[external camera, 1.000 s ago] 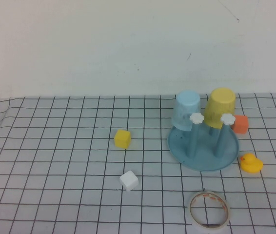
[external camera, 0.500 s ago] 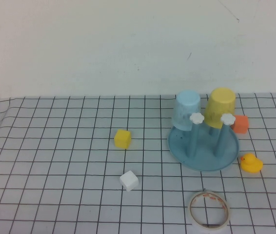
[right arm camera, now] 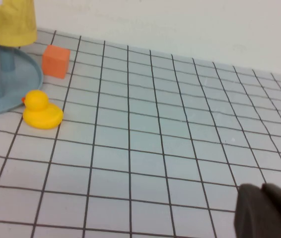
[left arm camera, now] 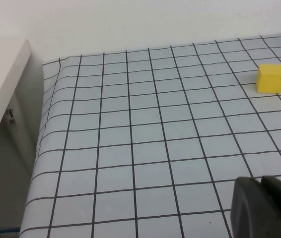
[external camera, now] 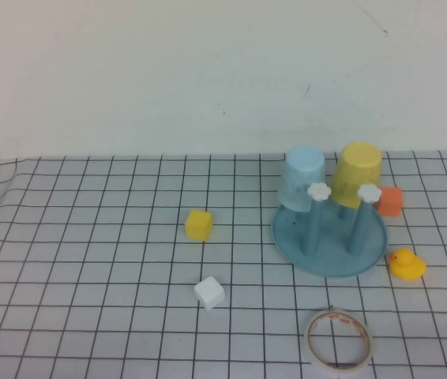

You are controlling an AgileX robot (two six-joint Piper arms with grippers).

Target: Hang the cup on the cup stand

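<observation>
The yellow cup (external camera: 358,172) sits upside down on a back peg of the blue-grey cup stand (external camera: 330,241), beside a pale blue cup (external camera: 302,178). In the right wrist view the cup (right arm camera: 15,20) and the stand (right arm camera: 11,74) show at one edge. Neither arm appears in the high view. My left gripper (left arm camera: 260,186) is shut and empty over the cloth near the table's left side. My right gripper (right arm camera: 262,193) is also shut and empty, well clear of the stand.
A yellow cube (external camera: 198,224), a white cube (external camera: 208,292), a tape roll (external camera: 338,340), a rubber duck (external camera: 407,264) and an orange cube (external camera: 390,200) lie on the checked cloth. A white cabinet (left arm camera: 1,84) stands beyond the table's left edge.
</observation>
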